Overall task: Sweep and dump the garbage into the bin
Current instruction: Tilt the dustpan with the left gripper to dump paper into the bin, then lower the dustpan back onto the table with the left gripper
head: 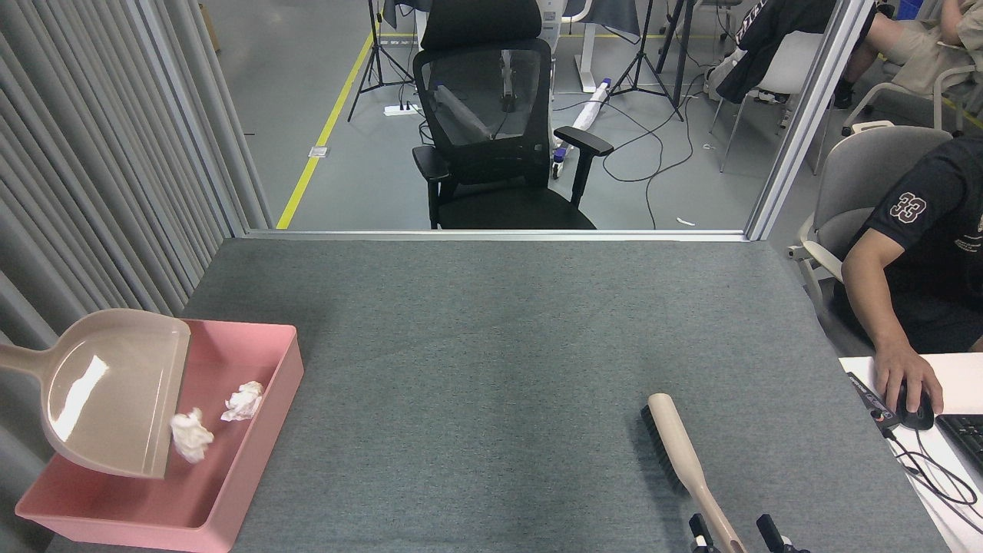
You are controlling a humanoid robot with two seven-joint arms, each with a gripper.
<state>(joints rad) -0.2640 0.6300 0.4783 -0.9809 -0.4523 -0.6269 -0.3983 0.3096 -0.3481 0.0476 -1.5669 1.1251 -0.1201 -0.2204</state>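
Observation:
Two crumpled white paper balls, the garbage (pixel 190 435) (pixel 244 401), lie inside the pink bin (pixel 265 449) at the table's front left. The nearer ball sits right at the lip of the beige dustpan (pixel 107 392). The dustpan hangs tilted over the bin with its mouth down and holds nothing. Its handle runs off the left edge, so my left gripper is out of view. A beige brush (pixel 680 445) lies on the grey table at the front right. My right gripper (pixel 731 530) is at the bottom edge, open, one finger on each side of the brush handle.
A grey slatted curtain (pixel 92 192) runs along the left side, close to the bin. At the right, a white desk (pixel 960 372) adjoins the table, and a person's hand (pixel 906 372) rests on a mouse there. A black office chair (pixel 499 130) stands beyond the far edge.

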